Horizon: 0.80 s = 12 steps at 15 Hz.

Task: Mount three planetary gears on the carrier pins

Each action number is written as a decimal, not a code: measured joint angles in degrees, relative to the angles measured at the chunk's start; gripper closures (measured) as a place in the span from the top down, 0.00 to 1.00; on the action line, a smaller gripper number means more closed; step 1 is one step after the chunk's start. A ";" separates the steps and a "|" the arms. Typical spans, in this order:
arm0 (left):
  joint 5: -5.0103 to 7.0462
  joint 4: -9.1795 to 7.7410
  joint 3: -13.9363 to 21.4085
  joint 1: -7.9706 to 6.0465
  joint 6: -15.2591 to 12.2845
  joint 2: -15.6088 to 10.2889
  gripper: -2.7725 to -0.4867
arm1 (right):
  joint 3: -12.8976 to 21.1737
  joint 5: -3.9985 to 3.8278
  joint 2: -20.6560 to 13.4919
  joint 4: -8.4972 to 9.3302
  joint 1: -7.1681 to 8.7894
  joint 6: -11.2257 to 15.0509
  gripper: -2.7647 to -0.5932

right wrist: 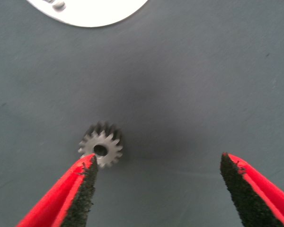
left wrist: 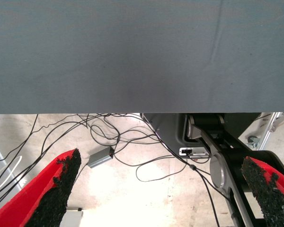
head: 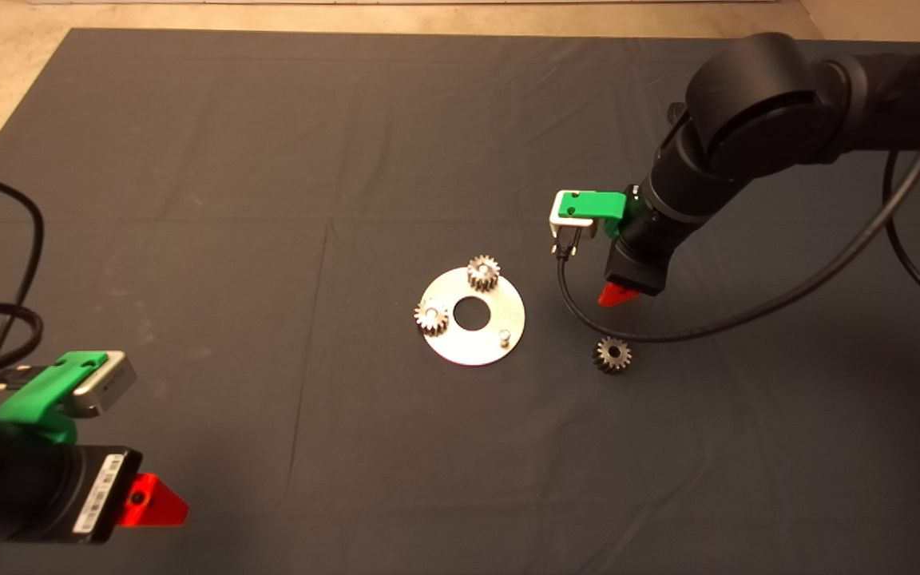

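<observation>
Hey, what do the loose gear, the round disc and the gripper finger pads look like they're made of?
Loose gear: likely steel, dull silvery-grey with crisp pointed teeth. Disc: metal, bright and reflective, probably polished. Right gripper finger pads: black, rough and grainy, perhaps rubber or foam grip, on red, seemingly plastic, fingers.

**Two gears seated, one loose**

Two planetary gears (head: 483, 273) (head: 432, 317) sit on carrier pins of the shiny disc (head: 472, 348). The third pin (head: 505, 336) stands bare. The third gear (head: 612, 354) lies flat on the mat, apart from the disc.
</observation>
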 joint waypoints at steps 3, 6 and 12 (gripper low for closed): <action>-0.01 0.00 0.00 -0.02 0.00 0.02 0.86 | 2.67 -0.10 -1.80 0.10 0.00 1.44 0.66; 0.00 0.00 0.00 -0.01 0.00 0.00 0.86 | 5.10 -0.06 -2.08 0.14 0.00 2.87 0.73; 0.00 -0.01 0.00 0.01 0.00 0.00 0.86 | 7.15 0.02 -2.40 0.21 -0.43 4.96 0.85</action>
